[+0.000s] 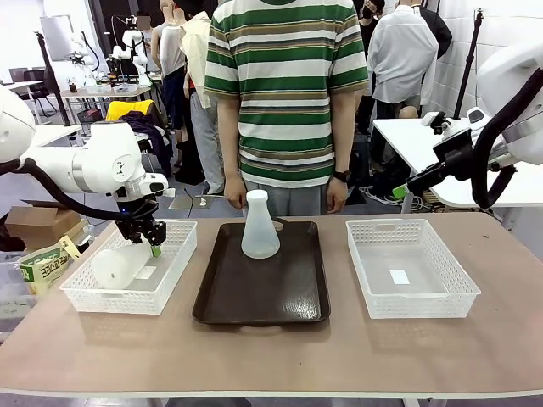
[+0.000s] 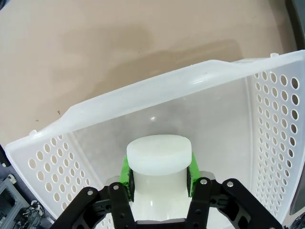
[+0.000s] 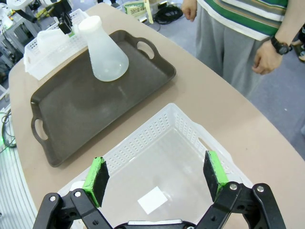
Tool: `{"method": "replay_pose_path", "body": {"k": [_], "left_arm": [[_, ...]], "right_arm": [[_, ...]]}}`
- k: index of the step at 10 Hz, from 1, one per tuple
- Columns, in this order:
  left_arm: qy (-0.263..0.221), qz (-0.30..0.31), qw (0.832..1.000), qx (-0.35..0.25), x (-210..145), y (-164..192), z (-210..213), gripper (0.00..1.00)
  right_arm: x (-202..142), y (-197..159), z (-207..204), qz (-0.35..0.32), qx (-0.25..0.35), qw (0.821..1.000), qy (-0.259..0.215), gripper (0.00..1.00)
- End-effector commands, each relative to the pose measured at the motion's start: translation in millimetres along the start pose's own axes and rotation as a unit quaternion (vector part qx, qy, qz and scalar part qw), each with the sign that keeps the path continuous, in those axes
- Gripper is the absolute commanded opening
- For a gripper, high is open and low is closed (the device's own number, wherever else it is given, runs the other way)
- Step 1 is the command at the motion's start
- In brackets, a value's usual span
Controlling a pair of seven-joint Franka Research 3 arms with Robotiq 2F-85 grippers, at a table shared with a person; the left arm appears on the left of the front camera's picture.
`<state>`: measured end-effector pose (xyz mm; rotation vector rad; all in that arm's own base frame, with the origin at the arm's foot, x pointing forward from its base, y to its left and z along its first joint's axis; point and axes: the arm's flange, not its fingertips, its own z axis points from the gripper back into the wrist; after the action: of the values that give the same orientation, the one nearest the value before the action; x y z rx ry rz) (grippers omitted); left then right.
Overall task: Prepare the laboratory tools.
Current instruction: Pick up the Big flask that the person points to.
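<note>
1. Nearest the left wrist camera, the left end effector (image 2: pixel 158 172) is closed on the neck of the first flask (image 2: pixel 158 151). Its green pads (image 2: pixel 125 171) press the neck from both sides, just below the rim.
2. This flask lies on its side inside the left basket (image 1: pixel 174 270), with the wide base pointing away from the fingers. I judge that the neck is chosen because it is the only part narrow enough for the jaws.
3. The second flask (image 1: pixel 259 227) stands upright on the far half of the dark tray (image 1: pixel 222 298), in the middle of the desk (image 1: pixel 254 360). Probably the tray is where the tools are collected, so the first flask should go beside it.
4. The right end effector (image 3: pixel 155 177) is wide open and holds nothing. It hangs above the right basket (image 3: pixel 143 136), which has a small white label on its bottom. It seems to wait out of the way.
5. A person (image 1: pixel 284 102) stands at the far side with hands hanging down, apart from the things.
6. Both flasks are frosted, translucent white and conical, with a wide base and a short cylindrical neck ending in a thick flat rim. They look empty and smooth, so I think the body may swing when it is lifted by the neck.
</note>
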<state>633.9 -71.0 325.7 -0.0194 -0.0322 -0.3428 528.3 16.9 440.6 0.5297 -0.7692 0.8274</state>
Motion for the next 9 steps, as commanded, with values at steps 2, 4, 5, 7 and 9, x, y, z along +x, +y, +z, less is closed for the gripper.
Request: {"method": "replay_pose_path", "body": {"k": [2, 4, 5, 7, 9], "left_arm": [[-0.002, 0.001, 1.0, 0.022, -3, -5, -1, 0.0], [-0.006, -0.008, 1.0, 0.024, -8, -13, 2, 0.0], [0.001, -0.007, 1.0, 0.021, -14, -19, 6, 0.0], [0.001, -0.01, 1.0, 0.006, 0, -6, 0, 0.0], [0.001, -0.01, 1.0, 0.006, 0, -6, 0, 0.0]], "right_arm": [[0, 0, -1, 0.0, -0.006, 1.0, 0.002, 1.0], [0, 0, -1, 0.0, -0.006, 1.0, 0.002, 1.0], [0, 0, -1, 0.0, -0.006, 1.0, 0.002, 1.0], [0, 0, -1, 0.0, -0.006, 1.0, 0.002, 1.0], [0, 0, -1, 0.0, -0.006, 1.0, 0.002, 1.0]]}}
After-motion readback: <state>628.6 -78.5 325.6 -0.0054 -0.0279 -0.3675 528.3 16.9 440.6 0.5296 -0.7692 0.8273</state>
